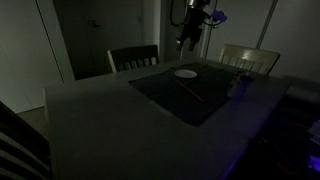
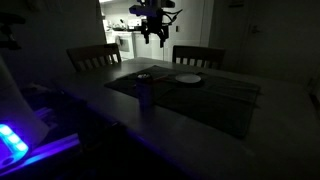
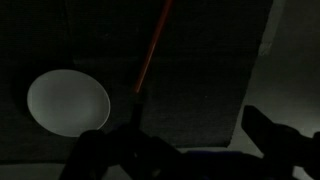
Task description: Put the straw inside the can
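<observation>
Task not begun, by look of it; straw (image 3: 148, 60) lies flat on dark mat (image 1: 165, 100) on table (image 1: 90, 120), just beside white plate (image 3: 68, 103), untouched; can (image 2: 145, 92) stands upright at mat's edge, apart from plate; nothing visible sticking out of it, though view is dim; gripper (image 1: 187, 40) hangs high over far side of table; fingers (image 3: 275, 140) spread apart, holding nothing. Left to do: descend, grasp straw, lift, tip upright, lower into can.

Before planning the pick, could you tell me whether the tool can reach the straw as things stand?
Probably yes: the tool hangs open above the mat, and the straw lies bare beside the plate.
</observation>
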Robot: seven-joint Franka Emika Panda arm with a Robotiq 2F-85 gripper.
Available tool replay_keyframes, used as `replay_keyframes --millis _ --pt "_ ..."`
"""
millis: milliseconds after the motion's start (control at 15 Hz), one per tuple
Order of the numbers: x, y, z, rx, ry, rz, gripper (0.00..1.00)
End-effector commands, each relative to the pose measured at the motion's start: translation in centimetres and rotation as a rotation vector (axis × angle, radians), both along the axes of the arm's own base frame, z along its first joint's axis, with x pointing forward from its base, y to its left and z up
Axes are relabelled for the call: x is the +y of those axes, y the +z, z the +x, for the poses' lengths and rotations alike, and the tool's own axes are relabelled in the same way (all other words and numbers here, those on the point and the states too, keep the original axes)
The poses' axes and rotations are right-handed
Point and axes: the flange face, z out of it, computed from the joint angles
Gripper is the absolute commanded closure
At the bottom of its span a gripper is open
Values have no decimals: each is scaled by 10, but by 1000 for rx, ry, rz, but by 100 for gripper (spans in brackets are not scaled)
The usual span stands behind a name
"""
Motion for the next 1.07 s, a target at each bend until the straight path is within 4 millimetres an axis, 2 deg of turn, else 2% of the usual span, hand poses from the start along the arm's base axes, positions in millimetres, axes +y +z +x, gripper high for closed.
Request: replay_keyframes --millis 0,133,400,733,1000 --pt "0 2 0 -3 0 0 0" --pt "5 2 0 4 14 -2 0" --pt "14 -21 0 13 64 20 0" --pt "17 -68 -3 46 163 50 0" --pt "7 -108 -13 131 199 41 0"
